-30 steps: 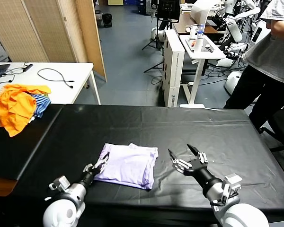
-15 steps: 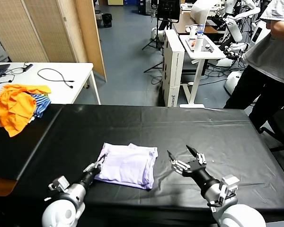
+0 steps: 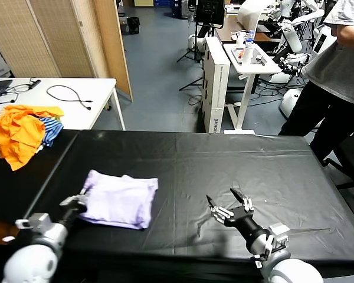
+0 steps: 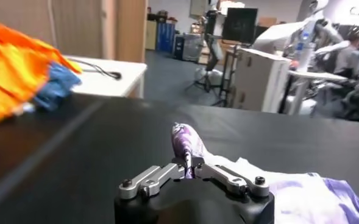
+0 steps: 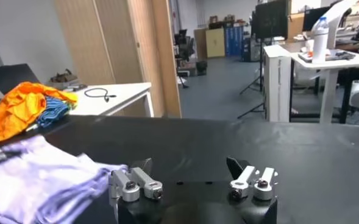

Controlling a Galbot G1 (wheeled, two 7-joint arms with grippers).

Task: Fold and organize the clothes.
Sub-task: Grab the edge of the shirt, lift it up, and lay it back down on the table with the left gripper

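Note:
The folded pale lavender T-shirt (image 3: 119, 199) lies on the black table (image 3: 224, 159), left of centre. My left gripper (image 3: 79, 201) is shut on its left edge; the left wrist view shows a pinched ridge of lavender fabric with purple print (image 4: 186, 145) rising between the closed fingers (image 4: 185, 167). My right gripper (image 3: 227, 205) is open and empty, well above the table to the right of the shirt. The right wrist view shows the shirt (image 5: 39, 176) off to one side of its spread fingers (image 5: 188, 173).
A bright orange garment (image 3: 15, 132) and a blue-and-white striped one (image 3: 52, 128) lie on the far left table edge. A white desk (image 3: 65, 97) with a cable stands behind. A person (image 3: 336, 76) stands at the back right.
My left gripper has dragged the folded shirt leftward across the table, still gripping its edge. My right gripper has sunk slightly, still open.

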